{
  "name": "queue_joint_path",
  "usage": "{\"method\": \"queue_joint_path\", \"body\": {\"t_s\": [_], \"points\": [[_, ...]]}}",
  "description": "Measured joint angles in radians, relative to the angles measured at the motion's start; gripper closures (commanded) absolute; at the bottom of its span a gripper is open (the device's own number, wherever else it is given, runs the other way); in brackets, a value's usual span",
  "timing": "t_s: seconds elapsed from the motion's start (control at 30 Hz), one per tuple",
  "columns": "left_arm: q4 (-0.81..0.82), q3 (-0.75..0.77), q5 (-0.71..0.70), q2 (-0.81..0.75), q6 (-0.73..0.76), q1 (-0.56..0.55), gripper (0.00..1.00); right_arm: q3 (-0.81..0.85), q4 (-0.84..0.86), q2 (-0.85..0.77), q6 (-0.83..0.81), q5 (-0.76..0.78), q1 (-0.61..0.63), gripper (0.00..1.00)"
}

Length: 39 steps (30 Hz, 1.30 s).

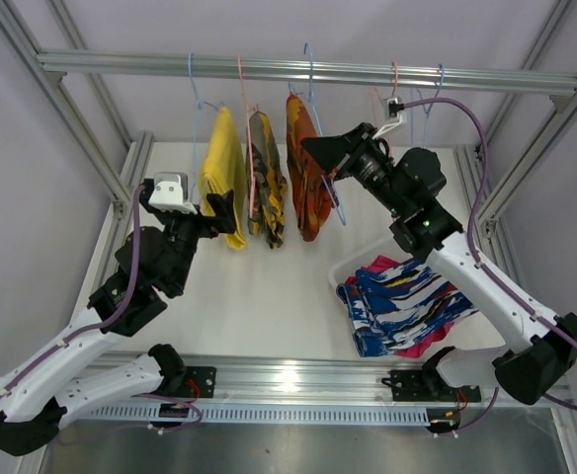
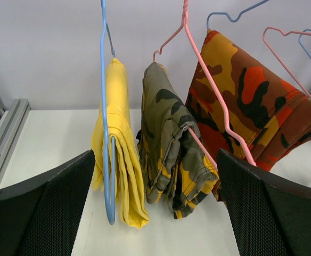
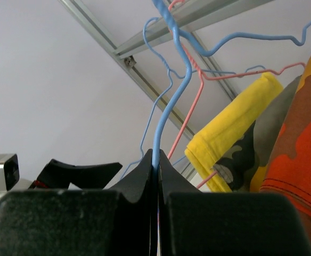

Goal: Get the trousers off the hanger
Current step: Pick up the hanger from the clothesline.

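From above, three pairs are seen hung from the rail (image 1: 298, 69), long axes pointing down: yellow trousers (image 1: 222, 173), camouflage trousers (image 1: 266, 183) and orange-red trousers (image 1: 306, 168). The right pincer (image 1: 334, 166) is clenched on the blue hanger (image 1: 340, 209) just beside the orange-red trousers. The left pincer (image 1: 221, 212) is released, nearest the yellow trousers. Blue-and-white trousers (image 1: 407, 301) are heaped over pink trousers (image 1: 429, 343) in a white basket on the table (image 1: 269, 296).

In the left wrist view, the yellow and camouflage trousers are framed ahead between spread fingers.

In the right wrist view, the blue wire is pinched, with the orange-red trousers to the right.
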Motion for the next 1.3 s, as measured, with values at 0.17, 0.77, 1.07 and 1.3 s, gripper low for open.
{"method": "queue_joint_path", "body": {"t_s": [0.17, 0.77, 1.07, 1.3], "points": [[-0.002, 0.0, 0.01, 0.0, -0.006, 0.0, 0.01, -0.054, -0.022, -0.078, -0.062, 0.078, 0.067, 1.0], [0.022, 0.0, -0.027, -0.002, 0.049, -0.114, 0.01, -0.016, -0.066, -0.057, -0.552, 0.734, 0.562, 1.0], [0.034, 0.0, -0.041, -0.021, 0.066, -0.116, 0.01, 0.134, -0.033, 0.044, -0.785, 1.019, 0.697, 1.0], [0.034, 0.0, -0.044, -0.024, 0.067, -0.117, 0.0, 0.17, 0.027, 0.047, -0.846, 1.136, 0.717, 1.0]]}}
